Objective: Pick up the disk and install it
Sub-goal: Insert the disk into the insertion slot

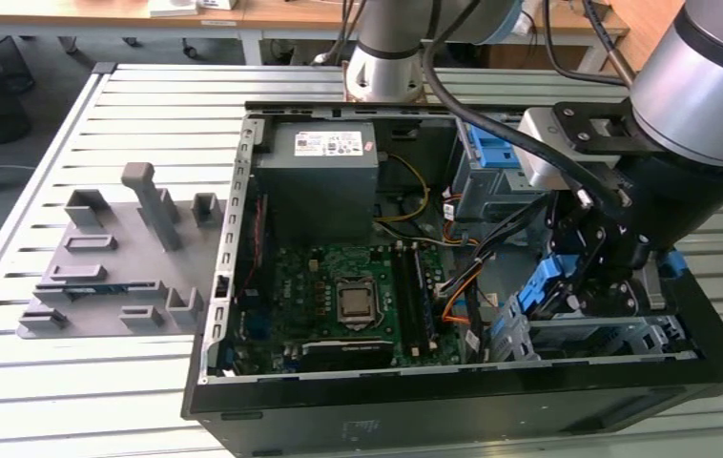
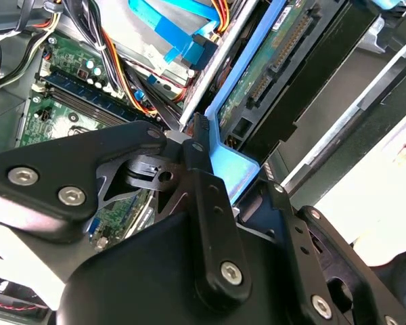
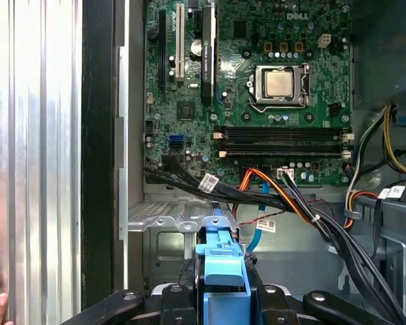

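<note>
While the arm leans down into the open computer case [image 1: 464,405], its gripper [image 1: 604,286] holds the disk [image 2: 277,68] by its blue frame. The jaws pinch that frame from both sides, and in the second wrist view a black finger [image 2: 206,183] presses flat against it. The disk is tilted, green underside showing, in the case's corner at the exterior view's right, near the metal bay [image 1: 590,334]. Orange and black wires [image 3: 284,193] run close by. The green board [image 1: 336,296] and the grey box [image 1: 317,176] sit further toward the exterior view's left.

The gripper [image 3: 220,301] hides most of the disk [image 3: 220,265].
</note>
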You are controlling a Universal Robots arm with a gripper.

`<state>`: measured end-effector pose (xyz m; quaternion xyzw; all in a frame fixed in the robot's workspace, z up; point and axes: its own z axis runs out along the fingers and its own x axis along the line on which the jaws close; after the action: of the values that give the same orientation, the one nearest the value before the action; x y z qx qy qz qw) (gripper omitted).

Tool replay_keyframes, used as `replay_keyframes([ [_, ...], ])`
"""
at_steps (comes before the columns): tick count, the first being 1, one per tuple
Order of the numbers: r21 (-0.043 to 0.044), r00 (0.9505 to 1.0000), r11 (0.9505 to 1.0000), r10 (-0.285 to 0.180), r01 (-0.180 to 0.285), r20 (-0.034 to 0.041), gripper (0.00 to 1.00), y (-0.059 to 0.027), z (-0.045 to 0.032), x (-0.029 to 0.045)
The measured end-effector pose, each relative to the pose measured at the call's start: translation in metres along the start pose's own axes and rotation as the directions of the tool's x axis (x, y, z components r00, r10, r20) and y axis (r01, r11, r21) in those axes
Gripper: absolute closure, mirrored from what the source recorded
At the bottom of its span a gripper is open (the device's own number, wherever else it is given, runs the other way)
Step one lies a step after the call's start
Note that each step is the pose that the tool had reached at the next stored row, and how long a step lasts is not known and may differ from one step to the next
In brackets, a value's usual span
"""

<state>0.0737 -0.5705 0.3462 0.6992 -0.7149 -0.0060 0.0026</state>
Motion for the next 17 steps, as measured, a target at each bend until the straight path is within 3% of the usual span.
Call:
replay_keyframes([
  [4, 0.0001, 1.0, 1.0, 0.0, 0.0, 0.0002, 0.62, 0.0, 0.0003, 0.0],
  [5, 0.0001, 1.0, 1.0, 0.0, 0.0, 0.0002, 0.56, 0.0, 0.0003, 0.0],
  [12, 0.0, 1.0, 1.0, 0.0, 0.0, 0.0, 0.56, 0.0, 0.0007, 0.0],
  [15, 0.0, 1.0, 1.0, 0.0, 0.0, 0.0, 0.64, 0.0, 0.0008, 0.0],
  [17, 0.0, 1.0, 1.0, 0.0, 0.0, 0.0001, 0.75, 0.0, 0.0009, 0.0],
])
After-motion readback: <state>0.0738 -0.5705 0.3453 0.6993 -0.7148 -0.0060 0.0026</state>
